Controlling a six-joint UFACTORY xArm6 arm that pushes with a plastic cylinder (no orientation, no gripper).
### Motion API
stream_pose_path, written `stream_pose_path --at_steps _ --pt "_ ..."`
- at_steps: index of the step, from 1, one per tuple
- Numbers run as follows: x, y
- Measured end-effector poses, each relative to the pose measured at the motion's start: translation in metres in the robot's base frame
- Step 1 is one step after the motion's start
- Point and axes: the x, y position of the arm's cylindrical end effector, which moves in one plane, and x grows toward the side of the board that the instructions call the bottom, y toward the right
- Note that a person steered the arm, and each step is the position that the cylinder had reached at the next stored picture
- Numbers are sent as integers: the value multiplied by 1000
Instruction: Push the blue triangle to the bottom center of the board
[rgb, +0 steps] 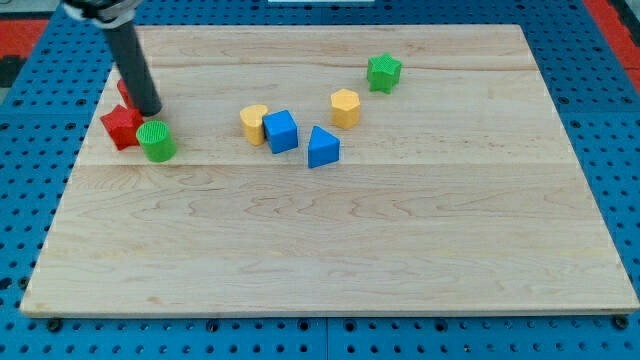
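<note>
The blue triangle (322, 147) lies on the wooden board (330, 250) a little above the board's middle. A blue cube (281, 131) sits just to its left, and a yellow block (254, 124) touches that cube's left side. My tip (150, 111) is at the view's upper left, far left of the blue triangle. It stands just above a green cylinder (156, 141) and next to a red star (122, 125). A second red block (125, 92) is mostly hidden behind the rod.
A yellow hexagon block (345, 107) lies above and right of the blue triangle. A green star (383, 72) lies further up and right. The board rests on a blue perforated table (620, 120).
</note>
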Motion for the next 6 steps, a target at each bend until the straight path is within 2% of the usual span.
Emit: stream_pose_path --at_steps 1,2,3,4,6 --pt "48 33" --pt "61 75" --pt "62 78" --pt "32 102" --pt "-11 189"
